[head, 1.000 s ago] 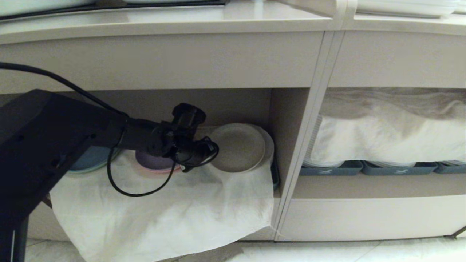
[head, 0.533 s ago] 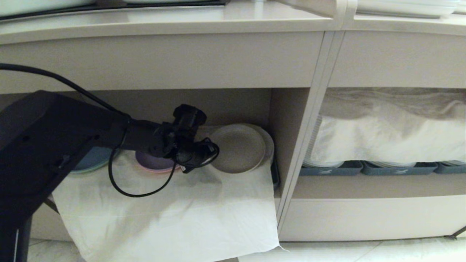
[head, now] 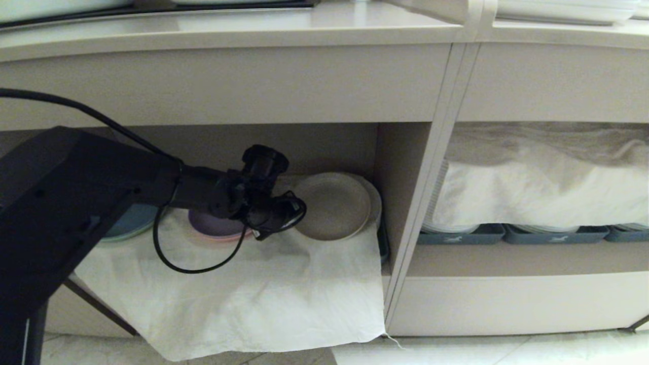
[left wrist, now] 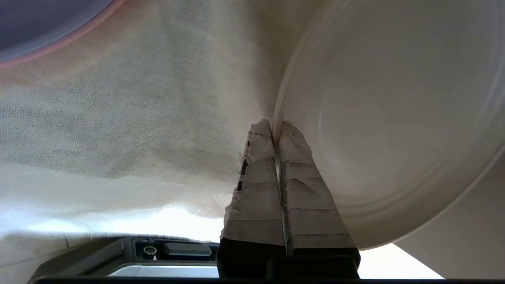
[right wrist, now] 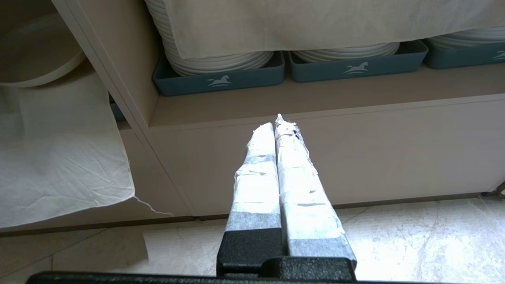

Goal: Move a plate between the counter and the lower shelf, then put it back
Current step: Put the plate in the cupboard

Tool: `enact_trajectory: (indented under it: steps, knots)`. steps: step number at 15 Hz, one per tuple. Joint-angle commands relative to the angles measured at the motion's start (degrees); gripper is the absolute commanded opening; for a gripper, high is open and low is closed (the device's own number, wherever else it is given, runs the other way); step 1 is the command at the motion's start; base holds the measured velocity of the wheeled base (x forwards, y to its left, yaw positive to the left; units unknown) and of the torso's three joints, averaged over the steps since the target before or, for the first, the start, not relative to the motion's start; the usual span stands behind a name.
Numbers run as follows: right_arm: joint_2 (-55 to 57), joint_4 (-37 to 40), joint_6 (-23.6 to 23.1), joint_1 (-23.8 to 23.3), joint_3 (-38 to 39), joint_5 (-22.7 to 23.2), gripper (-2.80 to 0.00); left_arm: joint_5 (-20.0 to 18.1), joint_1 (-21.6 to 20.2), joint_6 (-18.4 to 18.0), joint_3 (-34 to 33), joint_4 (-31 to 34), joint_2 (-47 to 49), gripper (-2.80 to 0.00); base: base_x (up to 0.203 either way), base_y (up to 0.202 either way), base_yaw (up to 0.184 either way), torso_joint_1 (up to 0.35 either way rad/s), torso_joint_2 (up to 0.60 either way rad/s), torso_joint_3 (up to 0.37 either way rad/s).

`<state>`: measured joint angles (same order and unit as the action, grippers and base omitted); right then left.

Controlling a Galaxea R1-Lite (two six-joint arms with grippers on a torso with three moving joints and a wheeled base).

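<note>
Plate (head: 332, 205) sitting in the lower shelf (head: 324, 147), at its right end close to the side wall, on top of a slightly bigger pale plate (head: 374, 203) and over the white cloth (head: 243, 299) draped off the front edge. Pinched by the rim at its left side: left gripper (left wrist: 278, 126) clamped right down on the thin upright lip, one finger inside, one outside. Makes sense, since a flat plate on a stack offers nothing else to grab, and an edge pinch allows sliding it in under the low shelf ceiling. Probably being set down on the shelf. Can't tell whether still clear of the one beneath.

Purple plate (head: 213, 225) just left of the gripper, blue plate (head: 127, 223) further toward the left end, both untouched.

Right gripper (right wrist: 278, 128) shut on nothing, parked low out front of the neighbouring bay with the blue-grey trays (right wrist: 221, 79).
</note>
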<state>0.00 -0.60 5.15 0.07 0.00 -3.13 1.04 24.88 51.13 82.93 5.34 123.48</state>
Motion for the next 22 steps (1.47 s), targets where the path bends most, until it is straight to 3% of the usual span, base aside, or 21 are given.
enact_trajectory:
  steps: [1, 3, 4, 14, 22]
  knots:
    - [0.0, 0.0, 0.0, 0.0, 0.0, 0.0, -2.80, 0.0, 0.0, 0.3, 0.2, 0.0, 0.4, -2.80, 0.000, 0.000, 0.000, 0.000, 0.00, 0.000]
    - [0.0, 0.0, 0.0, 0.0, 0.0, 0.0, -2.80, 0.0, 0.0, 0.3, 0.1, 0.0, 0.4, -2.80, 0.000, 0.000, 0.000, 0.000, 0.00, 0.000]
    - [0.0, 0.0, 0.0, 0.0, 0.0, 0.0, -2.80, 0.0, 0.0, 0.3, 0.1, 0.0, 0.5, 0.00, 0.000, 0.000, 0.000, 0.000, 0.00, 0.000]
    - [0.0, 0.0, 0.0, 0.0, 0.0, 0.0, -2.80, 1.7, 0.3, 0.1, -0.3, 0.1, 0.6, 0.00, 0.000, 0.000, 0.000, 0.000, 0.00, 0.000]
    - [0.0, 0.0, 0.0, 0.0, 0.0, 0.0, -2.80, 2.5, 0.3, 0.1, -2.6, 5.7, -5.2, 0.00, 0.000, 0.000, 0.000, 0.000, 0.00, 0.000]
